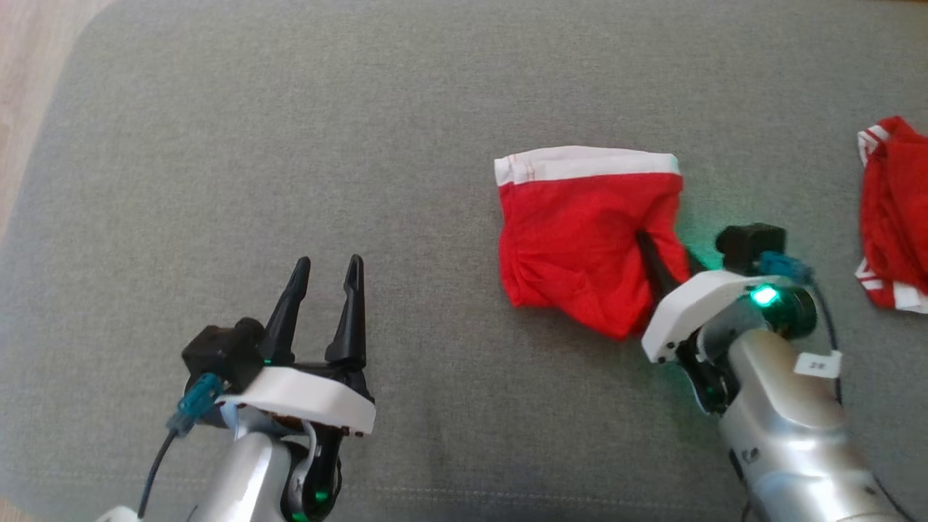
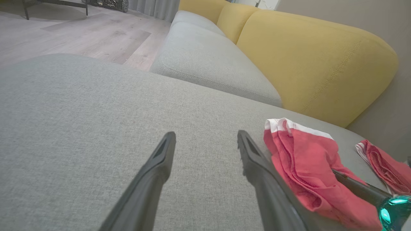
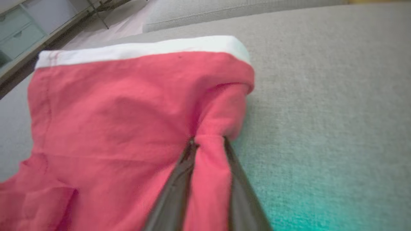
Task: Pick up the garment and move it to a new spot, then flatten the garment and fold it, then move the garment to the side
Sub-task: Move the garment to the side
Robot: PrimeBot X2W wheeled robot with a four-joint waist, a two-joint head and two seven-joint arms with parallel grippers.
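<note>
Right pincer (image 3: 208,141) grips a fold at the right edge of the garment (image 1: 580,225) on the cushion (image 1: 290,145), waistband running left-right; left pincer (image 1: 330,264), wide open and empty, hangs well left of it.

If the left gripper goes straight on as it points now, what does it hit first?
Probably just bare cushion: the left gripper points across it, and the garment lies off to its right, outside that line. Its downward tilt is unclear.
</note>
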